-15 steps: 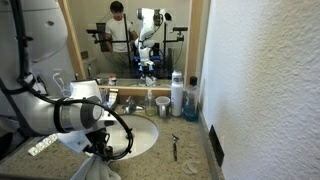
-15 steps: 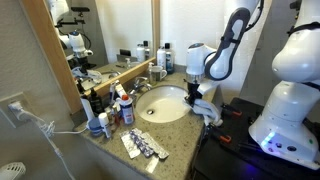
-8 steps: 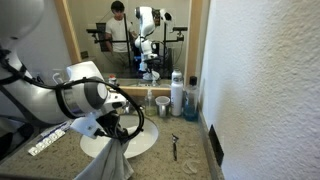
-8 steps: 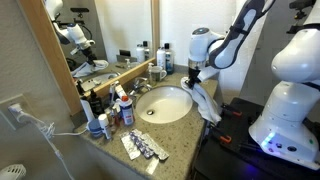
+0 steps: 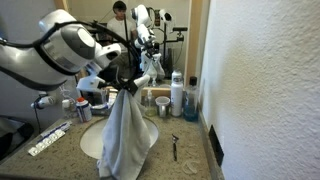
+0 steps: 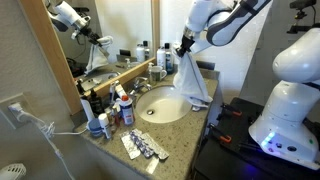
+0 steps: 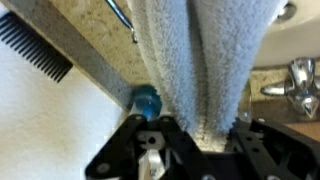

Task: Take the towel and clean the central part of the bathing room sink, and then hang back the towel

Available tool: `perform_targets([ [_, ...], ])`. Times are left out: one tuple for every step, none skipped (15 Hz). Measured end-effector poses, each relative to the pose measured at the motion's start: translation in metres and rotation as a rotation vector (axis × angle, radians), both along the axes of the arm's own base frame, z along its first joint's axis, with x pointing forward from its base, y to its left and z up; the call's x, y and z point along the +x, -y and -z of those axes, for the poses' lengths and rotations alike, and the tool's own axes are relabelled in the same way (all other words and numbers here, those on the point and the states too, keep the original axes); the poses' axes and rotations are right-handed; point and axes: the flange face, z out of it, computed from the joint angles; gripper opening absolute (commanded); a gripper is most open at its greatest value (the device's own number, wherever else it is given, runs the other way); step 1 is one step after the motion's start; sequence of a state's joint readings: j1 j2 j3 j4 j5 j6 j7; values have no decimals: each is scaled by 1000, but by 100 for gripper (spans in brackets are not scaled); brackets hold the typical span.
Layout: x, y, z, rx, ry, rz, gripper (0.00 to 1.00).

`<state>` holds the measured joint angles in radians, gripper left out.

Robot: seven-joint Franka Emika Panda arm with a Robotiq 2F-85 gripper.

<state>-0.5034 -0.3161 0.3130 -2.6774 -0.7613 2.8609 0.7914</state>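
Lifted higher, towel (image 5: 128,135) hangs from tool (image 5: 128,87) near sink (image 6: 162,108)

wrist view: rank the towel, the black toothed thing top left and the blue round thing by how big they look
1. towel: by far the largest, though it also hangs closest to the camera.
2. black toothed thing: cut off by the frame edge.
3. blue round thing: smallest, its lower edge hidden.

Speckled counter (image 6: 177,136) with bottles (image 6: 114,112), razor (image 5: 175,147), flat packets (image 6: 146,147)
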Motion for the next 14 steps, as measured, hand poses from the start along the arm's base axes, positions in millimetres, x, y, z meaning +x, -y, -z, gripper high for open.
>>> perform_targets([
  [3, -5, -25, -19, 55, -7, 6],
  [6, -10, -51, -40, 113, -14, 6],
  [7, -14, -77, -62, 169, -21, 6],
  [7, -18, -104, -84, 226, -26, 6],
  [6, -21, -131, -105, 282, -30, 6],
  [4, -25, -157, -127, 338, -34, 6],
  [1, -29, -182, -148, 388, -38, 6],
  [-2, -33, -206, -172, 438, -41, 6],
  [-6, -35, -230, -198, 483, -42, 6],
  [-9, -36, -254, -227, 530, -40, 6],
  [-11, -36, -276, -256, 574, -33, 6],
  [-11, -35, -297, -286, 618, -25, 6],
  [-11, -32, -317, -316, 662, -22, 6],
  [-10, -29, -336, -349, 710, -19, 6],
])
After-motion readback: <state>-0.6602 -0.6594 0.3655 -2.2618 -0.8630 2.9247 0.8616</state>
